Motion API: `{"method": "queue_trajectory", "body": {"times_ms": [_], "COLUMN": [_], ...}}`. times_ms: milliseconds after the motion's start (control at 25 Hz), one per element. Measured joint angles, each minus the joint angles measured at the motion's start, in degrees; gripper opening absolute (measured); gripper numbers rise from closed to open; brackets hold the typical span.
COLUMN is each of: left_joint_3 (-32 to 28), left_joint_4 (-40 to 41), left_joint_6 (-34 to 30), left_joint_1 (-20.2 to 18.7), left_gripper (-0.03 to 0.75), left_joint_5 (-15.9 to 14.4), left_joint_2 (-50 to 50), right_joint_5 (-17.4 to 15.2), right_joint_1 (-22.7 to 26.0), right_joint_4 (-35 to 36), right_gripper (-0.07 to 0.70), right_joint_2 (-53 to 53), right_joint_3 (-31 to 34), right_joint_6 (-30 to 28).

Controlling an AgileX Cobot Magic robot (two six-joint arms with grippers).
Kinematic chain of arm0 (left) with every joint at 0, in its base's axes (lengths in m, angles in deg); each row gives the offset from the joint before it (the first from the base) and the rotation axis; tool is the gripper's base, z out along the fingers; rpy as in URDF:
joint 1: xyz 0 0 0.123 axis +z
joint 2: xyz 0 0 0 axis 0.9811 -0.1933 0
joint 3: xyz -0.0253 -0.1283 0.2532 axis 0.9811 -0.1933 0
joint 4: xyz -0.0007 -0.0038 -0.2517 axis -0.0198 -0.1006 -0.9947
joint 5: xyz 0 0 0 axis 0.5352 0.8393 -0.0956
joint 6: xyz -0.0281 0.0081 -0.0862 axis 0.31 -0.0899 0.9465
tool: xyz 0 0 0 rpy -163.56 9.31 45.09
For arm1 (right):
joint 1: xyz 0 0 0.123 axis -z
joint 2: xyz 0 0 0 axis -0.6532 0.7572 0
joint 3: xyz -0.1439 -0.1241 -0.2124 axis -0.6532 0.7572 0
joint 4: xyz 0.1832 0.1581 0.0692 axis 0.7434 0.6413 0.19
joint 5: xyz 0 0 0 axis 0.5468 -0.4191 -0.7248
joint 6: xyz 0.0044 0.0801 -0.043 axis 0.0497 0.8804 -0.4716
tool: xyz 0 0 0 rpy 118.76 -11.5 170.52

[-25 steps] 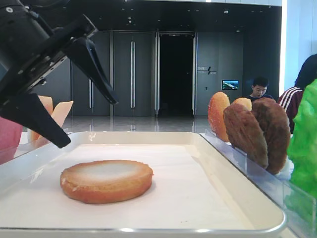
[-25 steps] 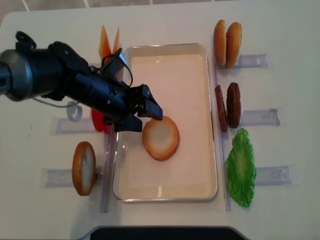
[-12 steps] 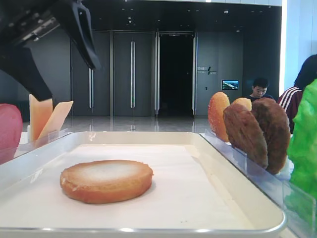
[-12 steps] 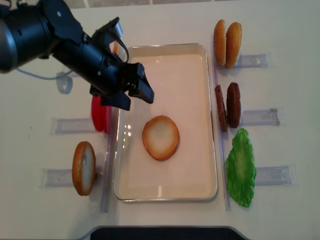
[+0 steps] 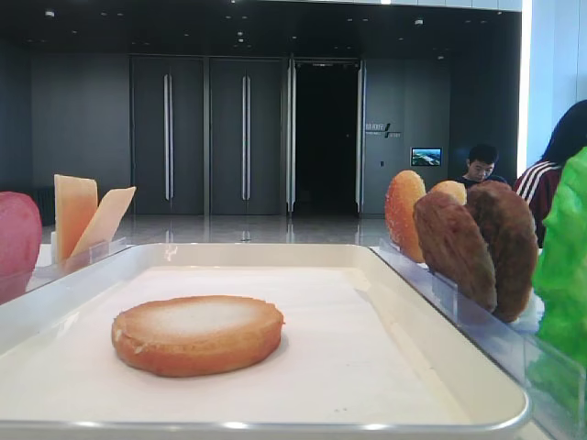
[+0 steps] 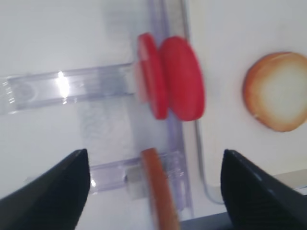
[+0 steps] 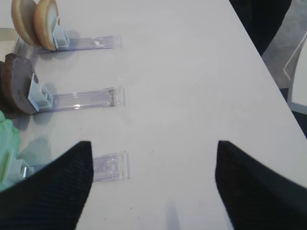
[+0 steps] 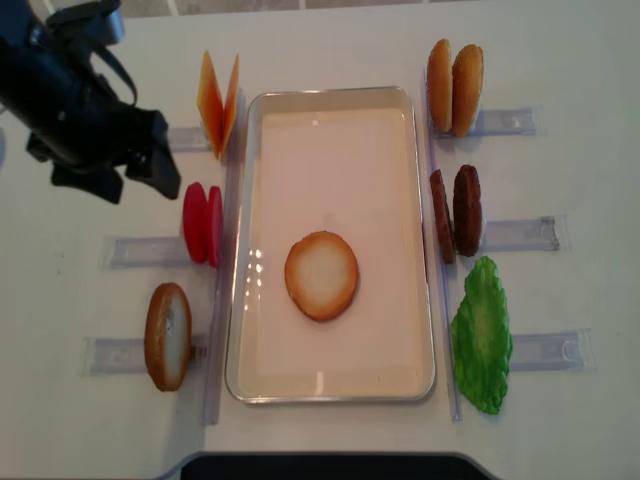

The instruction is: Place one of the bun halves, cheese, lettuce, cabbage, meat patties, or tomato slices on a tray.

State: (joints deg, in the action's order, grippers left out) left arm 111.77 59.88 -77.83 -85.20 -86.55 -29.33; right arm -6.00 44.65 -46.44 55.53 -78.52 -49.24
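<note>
Dark hall wall [image 5: 92, 128], tall doors [image 5: 243, 137], perhaps a small screen [image 5: 426, 157]

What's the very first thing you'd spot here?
A golden bun half lying flat, alone in the middle of the big white tray. Left of the tray stand bright red tomato slices, and on the right, green lettuce. The left claw hangs open, far left.

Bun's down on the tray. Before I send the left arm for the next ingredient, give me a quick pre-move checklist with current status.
1. Bun half lying flat inside the tray, clear of the rim: ok.
2. Left gripper open and empty: ok.
3. Left gripper clear of the tray: ok, it is off to the tray's left.
4. Tomato slices upright in their rack: ok.
5. Cheese still racked: ok.
6. Right gripper open, nothing between its fingers: ok.
</note>
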Motion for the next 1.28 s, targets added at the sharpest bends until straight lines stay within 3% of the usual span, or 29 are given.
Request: {"method": "queue_trajectory", "body": {"times_ms": [120, 520, 840, 1280], "left_joint_3": [0.00, -0.93, -14.77, -31.48], "left_joint_4": [5.68, 13.76, 14.47, 14.47], "left_joint_6": [0.12, 2.47, 3.14, 4.33], "left_joint_1": [2.63, 5.20, 5.20, 5.20], "left_gripper": [0.650, 0.650, 0.650, 0.650], "left_joint_5": [-3.02, -3.38, -3.46, -2.67], "left_joint_2": [1.21, 5.16, 18.48, 47.45], "right_joint_5": [0.00, 0.00, 0.00, 0.00], "right_joint_1": [0.00, 0.00, 0.00, 0.00], "right_joint_4": [0.00, 0.00, 0.00, 0.00], "right_gripper": [0.533, 0.533, 0.533, 0.533], "right_joint_2": [0.00, 0.00, 0.00, 0.00], "right_joint_3": [0.00, 0.00, 0.00, 0.00], "right_joint_6": [0.00, 0.00, 0.00, 0.00]}}
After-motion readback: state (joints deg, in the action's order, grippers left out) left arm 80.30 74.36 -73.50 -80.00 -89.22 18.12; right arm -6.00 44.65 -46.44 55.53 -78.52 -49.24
